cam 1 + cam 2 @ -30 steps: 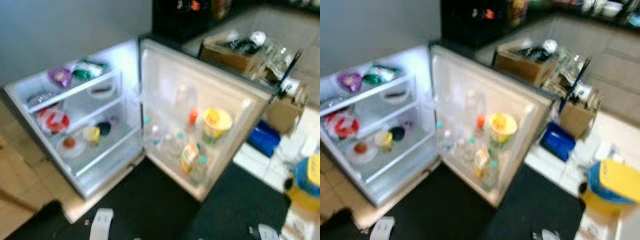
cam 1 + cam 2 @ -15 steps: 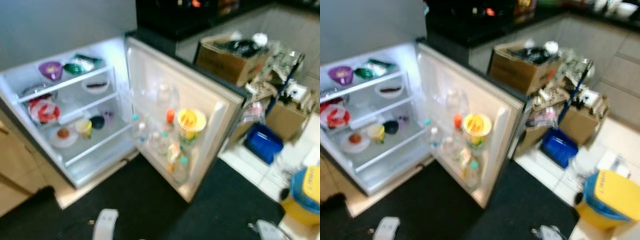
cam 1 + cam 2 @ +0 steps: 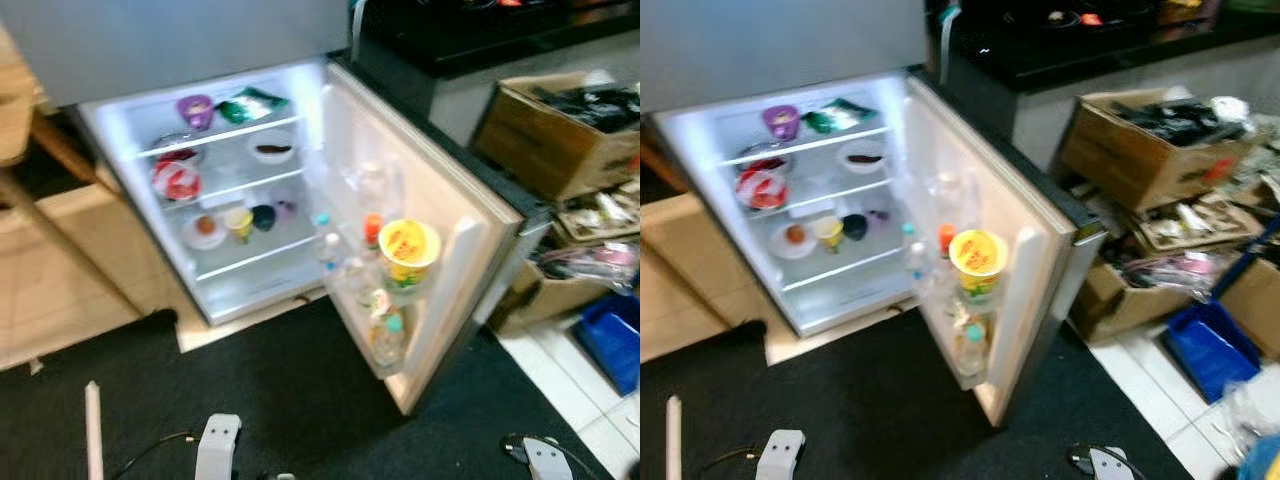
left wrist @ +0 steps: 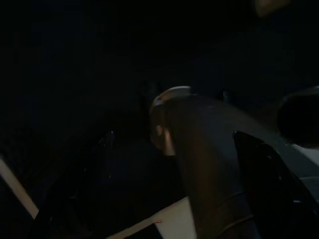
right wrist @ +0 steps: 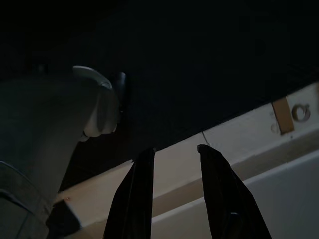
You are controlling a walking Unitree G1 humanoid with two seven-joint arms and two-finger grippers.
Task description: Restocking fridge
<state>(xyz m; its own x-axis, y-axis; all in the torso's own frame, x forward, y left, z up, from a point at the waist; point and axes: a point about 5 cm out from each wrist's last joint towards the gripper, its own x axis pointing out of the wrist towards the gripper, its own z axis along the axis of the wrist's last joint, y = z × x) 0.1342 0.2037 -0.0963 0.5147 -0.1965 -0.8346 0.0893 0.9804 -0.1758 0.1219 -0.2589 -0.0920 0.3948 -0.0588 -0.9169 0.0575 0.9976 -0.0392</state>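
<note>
The room was a kitchen with pale tiled flooring (image 3: 1145, 385) and a large black mat (image 3: 290, 400) spread before a small fridge. That silver fridge (image 3: 230, 190) stood lit inside, its white door (image 3: 420, 240) swung fully open toward the robot's right. Right of the door, brown cardboard boxes (image 3: 1155, 150) full of clutter crowded the floor, with a blue plastic bin (image 3: 1210, 345) just beside them. A dark countertop (image 3: 1080, 40) ran behind the boxes.

On the top fridge shelf sat a purple bowl (image 3: 195, 108) beside a green packet (image 3: 250, 104). Below were a white dish with something dark (image 3: 272, 150) and a red-and-white wrapped item (image 3: 176, 180). The lowest shelf held a white plate with an orange item (image 3: 204, 228), a yellow cup (image 3: 238, 221) and a dark round bowl (image 3: 264, 215). In the door rack, a yellow-lidded tub (image 3: 408, 243) stood among clear bottles (image 3: 372, 190) and an orange-capped bottle (image 3: 372, 228).

Both arms hung low over the mat. The right gripper (image 5: 174, 149) held nothing, its two black fingers (image 5: 137, 194) slightly parted above the mat's edge and a pale floor strip. The left gripper's wrist view was too dark; whether its fingers were open or closed I cannot tell.
</note>
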